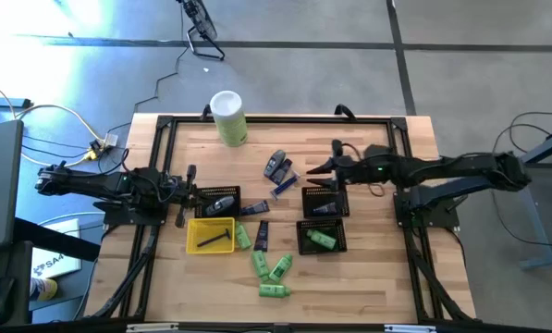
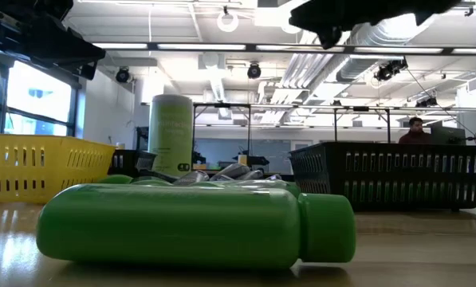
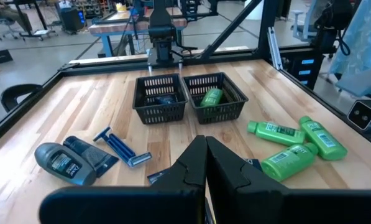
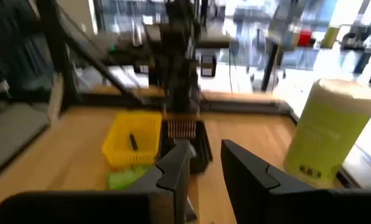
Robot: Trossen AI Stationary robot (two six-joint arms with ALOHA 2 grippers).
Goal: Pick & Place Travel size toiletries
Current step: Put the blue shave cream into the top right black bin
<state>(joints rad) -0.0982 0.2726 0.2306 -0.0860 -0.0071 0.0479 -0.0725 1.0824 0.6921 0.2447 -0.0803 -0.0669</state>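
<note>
Several green bottles [image 1: 260, 264] lie on their sides on the wood near the front; one [image 2: 198, 223] fills the low view. Another green bottle [image 1: 322, 240] lies in a black basket [image 1: 303, 248]. Grey tubes [image 1: 276, 166] and a blue razor [image 1: 283, 185] lie mid-table, and dark packets [image 1: 263, 234] lie beside the yellow tray [image 1: 194, 242]. My right gripper [image 1: 315, 169] hovers level above the table just right of the grey tubes, open [image 4: 204, 168], with nothing seen in the gap. My left gripper [image 1: 188, 190] is shut [image 3: 206, 162] at the table's left, holding nothing.
A tall pale-green canister with a white lid [image 1: 229, 117] stands at the far middle. A second black basket [image 1: 324, 203] and a third [image 1: 220, 202] hold dark items. The yellow tray holds a black item. A black frame [image 1: 165, 125] rims the table.
</note>
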